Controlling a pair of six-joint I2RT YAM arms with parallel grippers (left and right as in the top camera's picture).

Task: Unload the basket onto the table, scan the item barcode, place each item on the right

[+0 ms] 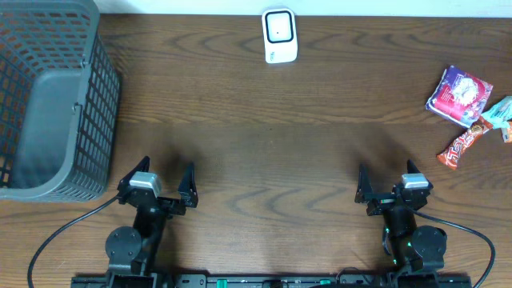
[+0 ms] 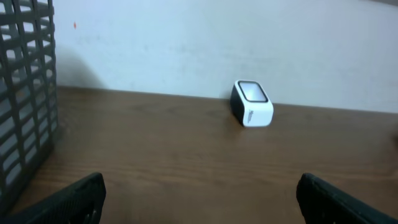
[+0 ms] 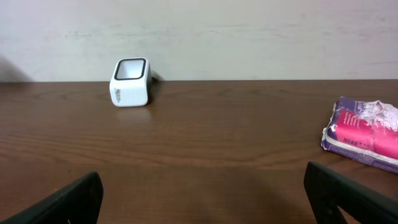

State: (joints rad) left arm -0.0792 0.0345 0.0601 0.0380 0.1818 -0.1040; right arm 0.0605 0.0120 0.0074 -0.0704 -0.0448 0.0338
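- Packet (image 1: 458,94), a crinkled purple-and-pink foil pouch, lies flat at the table's (image 1: 256,120) far right. Nothing holds it, and it sits well apart from both arms.
- Basket (image 1: 104,104), grey plastic with grid walls, stands at the far-left corner, just beside the left arm.
- Left gripper (image 1: 168,165) hovers low at the near edge, jaws spread wide and empty. Bare wood lies between it and the scanner.
- Scanner (image 1: 280,36), a small white rounded block with a dark-rimmed window on top, stands at the far edge, near the middle by the wall.
- Right gripper (image 1: 386,168) sits at the near edge, jaws wide and empty. Its path to the packet is unobstructed.
- Red bar (image 1: 462,146), a slim glossy wrapper, lies just beside the packet on its near side.
- Teal wrapper (image 1: 500,112) lies at the right edge, partly cut off.
- The table is dark brown wood with visible grain.
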